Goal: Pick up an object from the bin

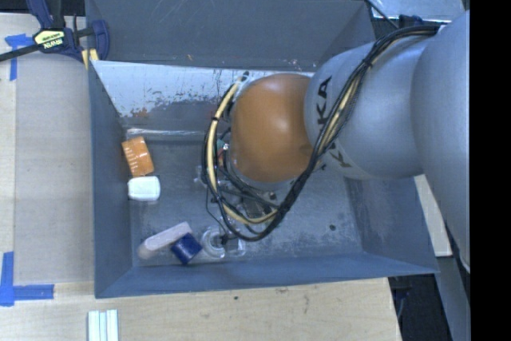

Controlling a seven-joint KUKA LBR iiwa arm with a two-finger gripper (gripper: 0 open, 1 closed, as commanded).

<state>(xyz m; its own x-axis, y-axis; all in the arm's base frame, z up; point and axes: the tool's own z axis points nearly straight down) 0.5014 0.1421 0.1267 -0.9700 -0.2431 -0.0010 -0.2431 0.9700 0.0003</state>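
Below the orange wrist cover and its looped cables, the hand sits low over the floor of the grey bin, toward 6 o'clock. Whether it is wide or narrow cannot be told. Nearest it, toward 7 o'clock, a small blue piece touches a pale pink stick. A white block and an orange block rest near 9 o'clock. The step looks like the reach down for a grasp; next comes closing on one thing and lifting it clear.
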